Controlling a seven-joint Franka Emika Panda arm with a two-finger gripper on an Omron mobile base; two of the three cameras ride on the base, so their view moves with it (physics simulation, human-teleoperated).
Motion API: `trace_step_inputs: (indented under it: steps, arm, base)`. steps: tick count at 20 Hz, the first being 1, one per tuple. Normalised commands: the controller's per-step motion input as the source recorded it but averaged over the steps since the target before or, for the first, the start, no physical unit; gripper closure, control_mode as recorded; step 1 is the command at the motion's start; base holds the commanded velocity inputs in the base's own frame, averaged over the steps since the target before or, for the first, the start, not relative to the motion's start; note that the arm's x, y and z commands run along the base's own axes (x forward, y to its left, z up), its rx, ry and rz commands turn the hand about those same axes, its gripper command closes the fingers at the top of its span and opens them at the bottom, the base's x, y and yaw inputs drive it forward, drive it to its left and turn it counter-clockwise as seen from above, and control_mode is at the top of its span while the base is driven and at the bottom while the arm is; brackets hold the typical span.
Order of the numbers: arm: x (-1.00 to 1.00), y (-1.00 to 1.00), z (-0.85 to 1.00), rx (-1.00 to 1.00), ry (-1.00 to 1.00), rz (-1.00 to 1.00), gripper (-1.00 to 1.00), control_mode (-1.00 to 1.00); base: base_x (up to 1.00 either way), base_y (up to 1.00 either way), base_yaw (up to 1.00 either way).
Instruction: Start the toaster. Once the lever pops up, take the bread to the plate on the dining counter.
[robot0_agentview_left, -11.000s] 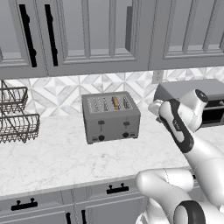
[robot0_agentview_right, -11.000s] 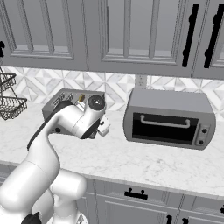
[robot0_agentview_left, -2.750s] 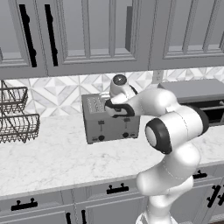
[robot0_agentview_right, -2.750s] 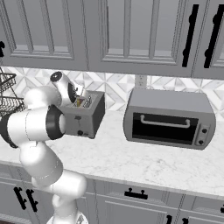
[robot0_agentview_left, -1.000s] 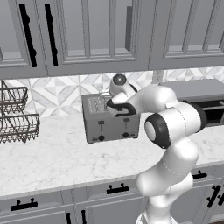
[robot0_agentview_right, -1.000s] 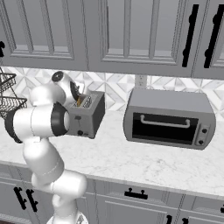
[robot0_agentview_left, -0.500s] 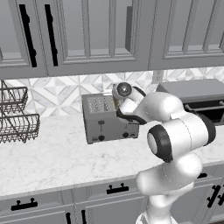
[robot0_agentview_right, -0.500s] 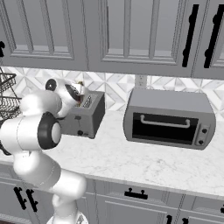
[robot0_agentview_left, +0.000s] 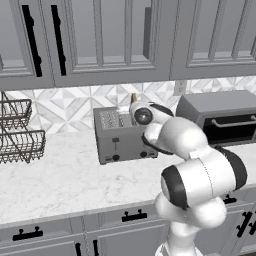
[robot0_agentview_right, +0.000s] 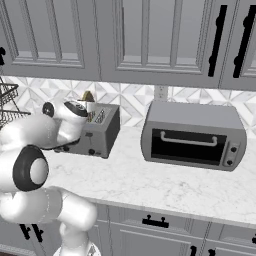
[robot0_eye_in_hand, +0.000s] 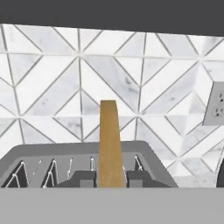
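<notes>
Golden-brown bread (robot0_eye_in_hand: 109, 144) is pinched edge-on between the gripper (robot0_eye_in_hand: 109, 177) tips and held upright just above the toaster (robot0_agentview_left: 125, 135) slots, near the worktop's back edge by the tiled wall. The lifting-out step appears in hand. Next, the slice should be carried to the dining-counter plate.

The toaster (robot0_agentview_left: 122, 135) is rendered in matt grey metal, with thin bright wire guards seen in its slots. The bread (robot0_eye_in_hand: 109, 144) is shown as a smooth, golden-brown slice without gloss. The table (robot0_agentview_left: 60, 180) is finished in white, grey-veined marble with a soft sheen. The backsplash (robot0_eye_in_hand: 144, 83) is tiled in pale marble triangles. The oven (robot0_agentview_right: 194, 135) is cased in matt grey metal with a dark glass door. The basket (robot0_agentview_left: 20, 137) is made of dark wire.
</notes>
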Motion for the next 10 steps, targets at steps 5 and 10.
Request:
trace_step_inputs:
  steps: [5,10]
  arm:
    - [-0.64,0.08,0.33,-0.06,0.02,-0.09,1.00,-1.00]
    - [-0.75,0.00,1.00,-0.01,0.00,-0.08,1.00,-1.00]
  base:
    - [0.00,0.00,0.00]
    - [0.00,0.00,0.00]
